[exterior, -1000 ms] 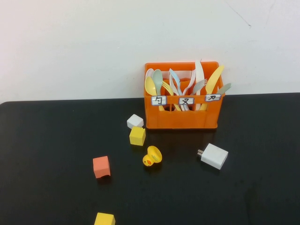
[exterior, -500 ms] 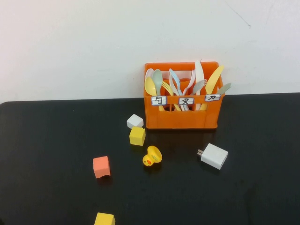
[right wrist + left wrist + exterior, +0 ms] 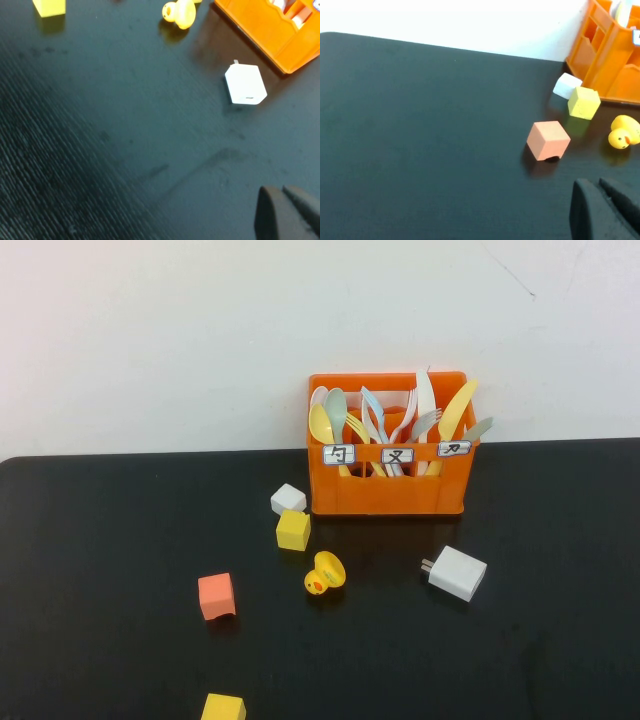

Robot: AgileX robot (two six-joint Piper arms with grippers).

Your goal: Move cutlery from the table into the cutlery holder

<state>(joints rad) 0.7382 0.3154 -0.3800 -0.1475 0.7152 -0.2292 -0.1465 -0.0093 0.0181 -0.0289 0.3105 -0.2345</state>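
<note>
A black table [image 3: 120, 540] runs to a white wall. At its 12 o'clock edge stands the orange holder [image 3: 388, 490], full of upright cutlery. The white knife [image 3: 425, 395] and yellow knife [image 3: 456, 410] stand in its 3 o'clock compartment, behind the third label. No cutlery lies on the table, so the task looks finished.

Neither arm shows from above. The left gripper [image 3: 605, 212] appears only in its wrist view, fingers together and empty, hovering at the table's 7 o'clock side near the orange cube [image 3: 216, 596]. The right gripper [image 3: 287, 212], likewise closed and empty, hovers at the 5 o'clock side, short of the charger [image 3: 457, 572].

The sound move is probably to keep both arms clear of the holder, so nothing tips.

Counted: one holder, three knives, three labels, four cubes (one white [image 3: 288, 499], one orange, two yellow [image 3: 293, 529] [image 3: 222, 708]), one duck [image 3: 324, 573], one charger. The spoons and forks overlap too much to count.
</note>
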